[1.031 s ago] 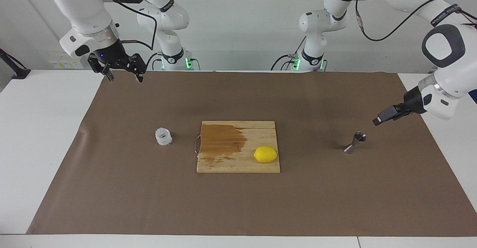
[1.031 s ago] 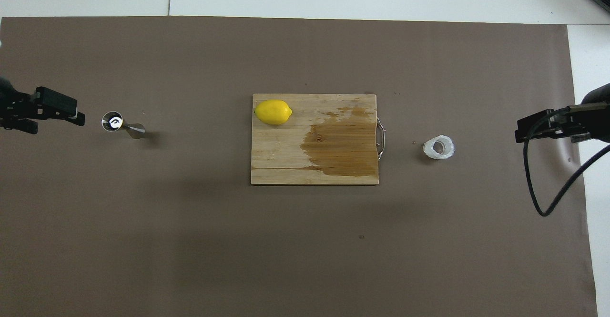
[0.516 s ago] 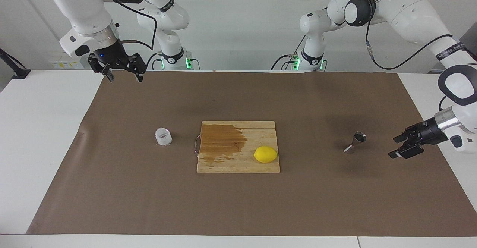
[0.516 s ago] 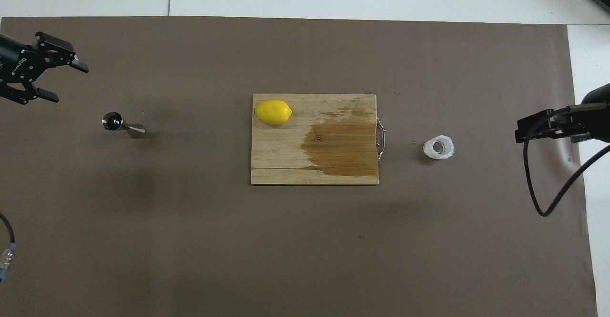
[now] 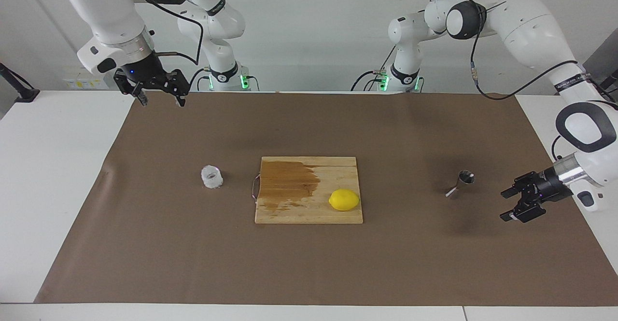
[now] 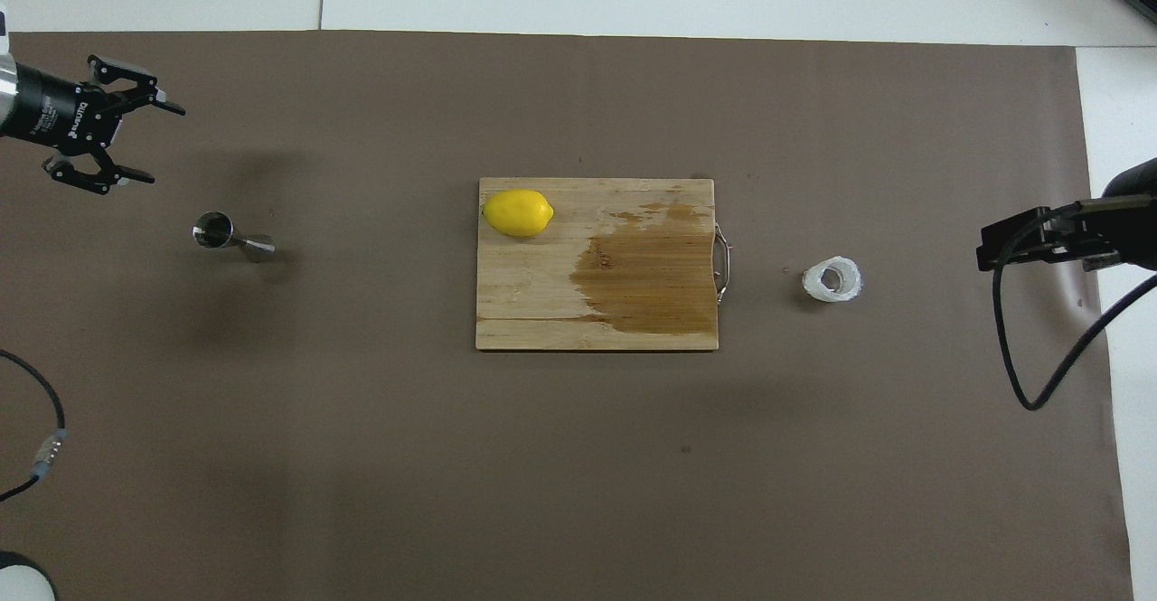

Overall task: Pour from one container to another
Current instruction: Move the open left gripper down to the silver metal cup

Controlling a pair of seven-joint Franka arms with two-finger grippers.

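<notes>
1. Left gripper [image 5: 507,204] has swung down since the earlier frame and now sits low over the brown mat [image 5: 309,263], beside the steel jigger [image 5: 460,185] toward the left arm's end of the table; it is not touching the jigger.
2. Left gripper fingers spread apart, holding nothing; in the overhead view the left gripper [image 6: 154,145] points toward the middle of the table.
3. Right gripper [image 5: 161,100] unchanged, up over the mat edge close to the robots at the right arm's end, waiting, fingers apart, nothing held.
4. Overhead view shows only part of the right gripper [image 6: 990,253] by the mat edge.
5. Plastic cup [image 5: 211,177] upright on the mat, between the right arm's end and the cutting board [image 5: 289,212], near the board's handle.
6. Jigger [image 6: 230,238] stands on the mat, well apart from the board, on the left arm's side.
7. Cup [image 6: 832,279] mouth up.
8. Lemon [image 5: 344,200] lies on the board, at the corner toward the jigger; board has 1 dark wet patch [image 5: 289,181] at the cup end.
</notes>
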